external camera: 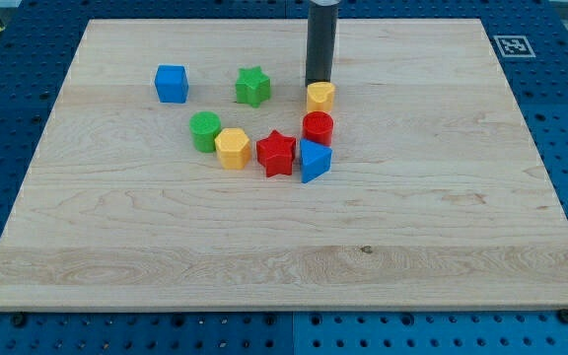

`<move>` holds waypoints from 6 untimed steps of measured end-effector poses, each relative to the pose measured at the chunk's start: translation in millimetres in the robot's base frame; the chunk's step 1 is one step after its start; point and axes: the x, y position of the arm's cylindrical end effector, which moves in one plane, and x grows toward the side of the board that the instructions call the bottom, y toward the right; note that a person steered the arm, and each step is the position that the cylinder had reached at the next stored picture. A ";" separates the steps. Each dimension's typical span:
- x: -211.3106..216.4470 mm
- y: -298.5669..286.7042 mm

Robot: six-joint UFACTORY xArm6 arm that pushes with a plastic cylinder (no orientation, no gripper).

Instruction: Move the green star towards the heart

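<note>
The green star (252, 86) lies near the view's top, left of centre. My tip (319, 84) stands to the star's right, about one block width away from it, and touches the top edge of a small yellow block (320, 96) that looks heart-shaped. A second yellow block (232, 148), which looks hexagonal, lies below the star and slightly to its left, next to a green cylinder (205, 130). The exact shapes of the two yellow blocks are easy to make out.
A blue cube (172, 84) lies left of the star. A red cylinder (318, 127), a red star (276, 153) and a blue triangle (314, 160) cluster below my tip. The wooden board's (442, 217) edges border a blue perforated table.
</note>
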 end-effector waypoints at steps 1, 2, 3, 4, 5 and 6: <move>-7.1 0.0; -41.5 -20.3; -60.8 -77.6; -60.9 -148.6; -58.7 -189.4; -52.2 -183.5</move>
